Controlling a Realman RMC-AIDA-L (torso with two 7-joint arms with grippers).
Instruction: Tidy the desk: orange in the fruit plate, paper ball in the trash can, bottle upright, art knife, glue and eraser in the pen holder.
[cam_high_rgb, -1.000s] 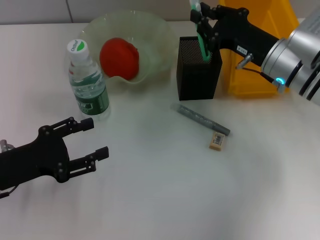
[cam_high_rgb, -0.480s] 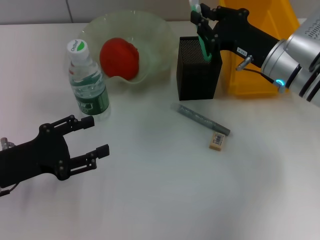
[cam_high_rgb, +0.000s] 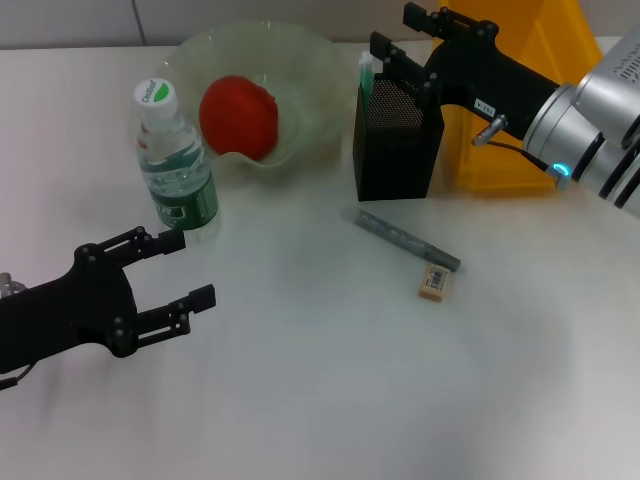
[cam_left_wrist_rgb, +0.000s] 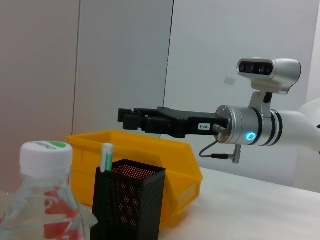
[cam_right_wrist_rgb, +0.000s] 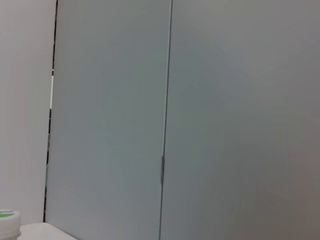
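Left gripper (cam_high_rgb: 178, 270) nearest, fingers spread, empty, idle. Eraser (cam_high_rgb: 435, 282) and grey art knife (cam_high_rgb: 405, 238) loose on desk — still to stow. Bottle (cam_high_rgb: 176, 160) upright, orange (cam_high_rgb: 239, 116) in fruit plate (cam_high_rgb: 310, 60) — done. Green glue (cam_high_rgb: 367, 72) standing in pen holder (cam_high_rgb: 396, 140); right gripper (cam_high_rgb: 410, 38) above, fingers apart, empty.

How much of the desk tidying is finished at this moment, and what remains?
Done: the orange lies in the fruit plate, the bottle stands upright, and the green-and-white item stands in the pen holder. The open right gripper is above the holder, empty. Left: the grey stick and eraser on the desk. The left gripper idles, open.
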